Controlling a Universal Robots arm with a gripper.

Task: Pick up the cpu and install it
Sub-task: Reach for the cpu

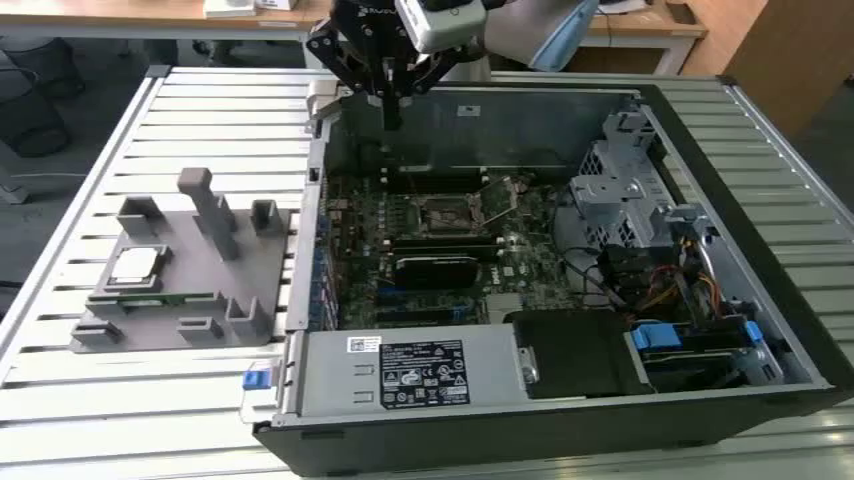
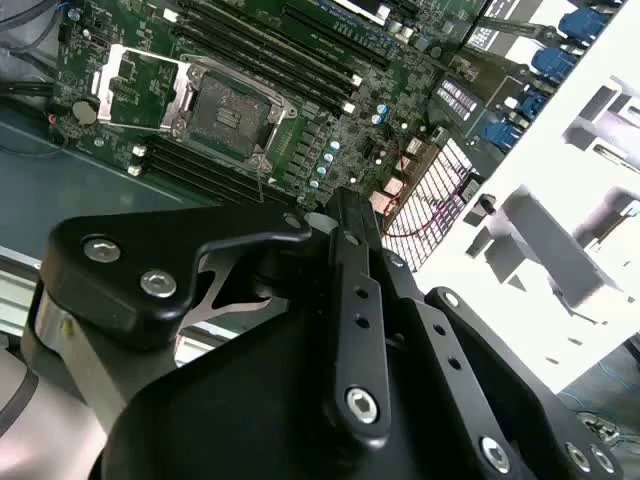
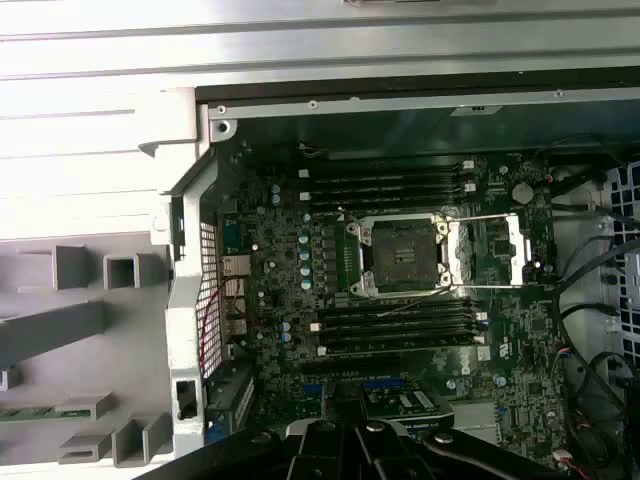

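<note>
I see the cpu (image 1: 138,265) lying flat, silvery top up, on the grey holder (image 1: 248,250), well away from the claw (image 1: 391,118): off to the exterior view's left of it and nearer that camera. Just on the camera side of the chip, a green memory stick (image 1: 150,298) rests on the same holder. My claw hangs fingers-down over the far wall of the computer case (image 1: 561,110); its fingers look pressed narrow together and grip nothing. Below and in front of the claw, inside the case, sits the motherboard socket (image 1: 451,212). In the first wrist view the socket (image 3: 402,256) has its metal frame (image 3: 495,250) folded out beside it. Case and holder both stand on the slatted table (image 1: 80,400).
</note>
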